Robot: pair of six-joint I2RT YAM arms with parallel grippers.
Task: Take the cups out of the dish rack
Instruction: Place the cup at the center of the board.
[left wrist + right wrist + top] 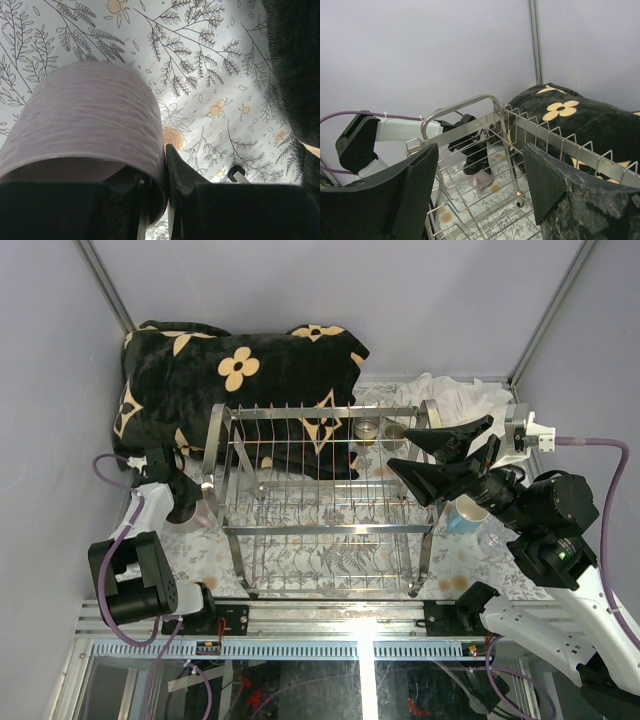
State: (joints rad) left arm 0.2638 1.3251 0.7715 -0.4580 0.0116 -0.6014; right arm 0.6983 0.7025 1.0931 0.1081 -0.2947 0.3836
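Note:
The chrome wire dish rack [320, 502] [496, 124] stands mid-table. Just off its left end, low over the flowered cloth, my left gripper [190, 505] [163, 152] is shut on the wall of a pink-mauve mug [205, 512] [85, 125] [484, 179], with one finger inside the rim and one outside. My right gripper [400, 453] [480, 172] hangs open and empty above the rack's right end. Two clear glasses [367, 430] [395, 432] show at the rack's far right corner. A light blue cup [463, 518] sits on the table right of the rack, partly hidden by my right arm.
A black blanket with cream flowers [250, 370] [570, 115] lies behind the rack. White cloth [462, 395] is bunched at the back right. A clear glass [494, 539] stands near the blue cup. A rack foot [237, 173] is close to my left gripper. Grey walls enclose the table.

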